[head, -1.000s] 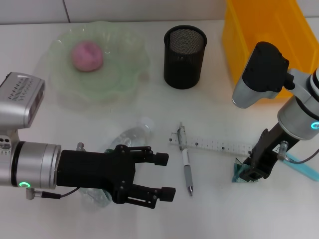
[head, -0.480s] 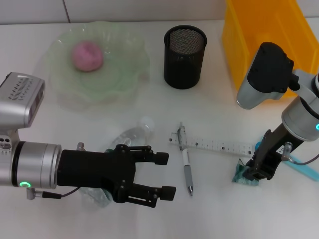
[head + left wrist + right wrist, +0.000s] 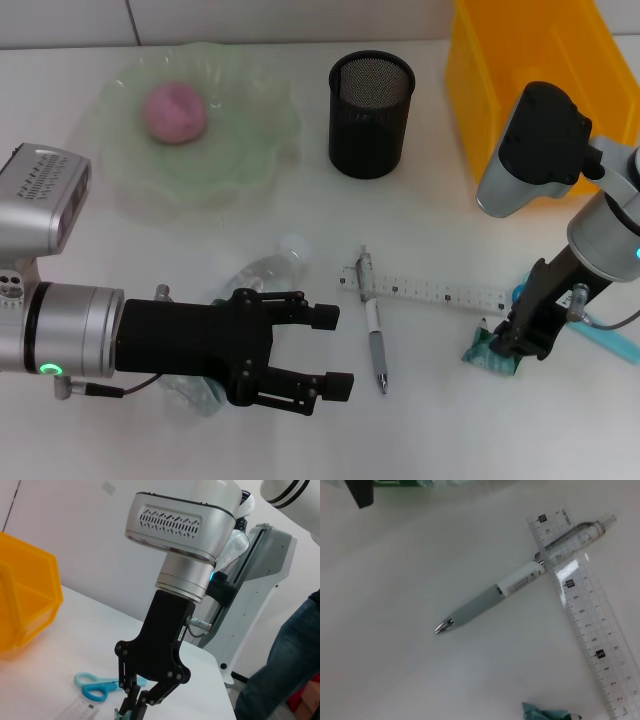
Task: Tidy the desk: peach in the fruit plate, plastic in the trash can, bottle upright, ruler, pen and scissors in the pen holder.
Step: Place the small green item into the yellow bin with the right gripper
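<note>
White desk: left gripper, fingers spread, hovers over a clear bottle lying on its side, cap aimed at the far edge. Grey-barrelled pen lies near-to-far across the transparent ruler, which runs left-right. Right gripper pinches crumpled green plastic on the desk.

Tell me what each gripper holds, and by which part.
The right gripper pinches the green plastic scrap by its right side, nearest the scissors. The left gripper, open, holds nothing.
</note>
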Robot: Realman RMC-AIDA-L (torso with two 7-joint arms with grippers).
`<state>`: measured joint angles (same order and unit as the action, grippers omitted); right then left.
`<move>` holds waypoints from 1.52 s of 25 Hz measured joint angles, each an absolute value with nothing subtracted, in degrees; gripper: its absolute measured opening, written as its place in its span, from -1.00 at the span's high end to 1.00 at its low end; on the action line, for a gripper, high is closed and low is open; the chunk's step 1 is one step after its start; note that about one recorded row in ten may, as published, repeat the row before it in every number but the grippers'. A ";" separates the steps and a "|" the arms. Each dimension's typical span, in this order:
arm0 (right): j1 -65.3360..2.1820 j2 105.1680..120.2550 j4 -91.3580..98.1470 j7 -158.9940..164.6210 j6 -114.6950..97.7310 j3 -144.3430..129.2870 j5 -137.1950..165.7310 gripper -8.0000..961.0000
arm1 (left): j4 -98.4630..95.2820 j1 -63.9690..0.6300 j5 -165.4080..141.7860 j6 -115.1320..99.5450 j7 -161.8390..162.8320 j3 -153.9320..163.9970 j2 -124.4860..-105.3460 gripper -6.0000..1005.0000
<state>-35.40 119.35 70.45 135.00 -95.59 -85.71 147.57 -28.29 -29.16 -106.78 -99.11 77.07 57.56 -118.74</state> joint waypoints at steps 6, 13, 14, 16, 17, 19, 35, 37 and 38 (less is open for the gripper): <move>-35.06 119.35 70.67 134.99 -95.62 -85.69 147.57 0.81 | -28.30 -29.18 -106.78 -99.13 77.07 57.56 -118.74 -0.73; -33.37 119.31 73.84 130.74 -98.99 -76.19 144.23 0.94 | -28.21 -29.19 -106.73 -99.07 76.81 57.56 -118.74 -0.73; -33.37 119.31 73.84 130.74 -98.99 -76.19 144.23 0.95 | -28.21 -29.19 -106.72 -99.07 76.81 57.57 -118.74 -0.73; -33.17 119.25 75.19 128.38 -100.92 -69.47 143.02 0.96 | -28.21 -29.18 -106.70 -99.06 76.81 57.57 -118.74 -0.73; -33.13 119.21 76.08 127.32 -101.76 -65.78 142.50 0.97 | -28.21 -29.18 -106.70 -99.05 76.81 57.57 -118.74 -0.73; -33.07 119.10 78.32 125.42 -102.68 -57.69 141.33 0.98 | -28.21 -29.15 -106.69 -99.05 76.83 57.57 -118.73 -0.73; -35.97 117.72 66.74 124.19 -70.86 -41.89 133.53 0.97 | -28.21 -29.20 -106.70 -99.05 77.39 57.48 -118.66 -0.73; -37.49 117.56 63.30 123.60 -69.54 -42.26 134.18 0.95 | -28.21 -29.28 -106.69 -99.10 77.40 57.48 -118.65 -0.73; -38.02 117.74 62.30 123.45 -68.28 -42.64 134.87 0.94 | -28.21 -29.32 -106.69 -99.18 77.40 57.48 -118.66 -0.73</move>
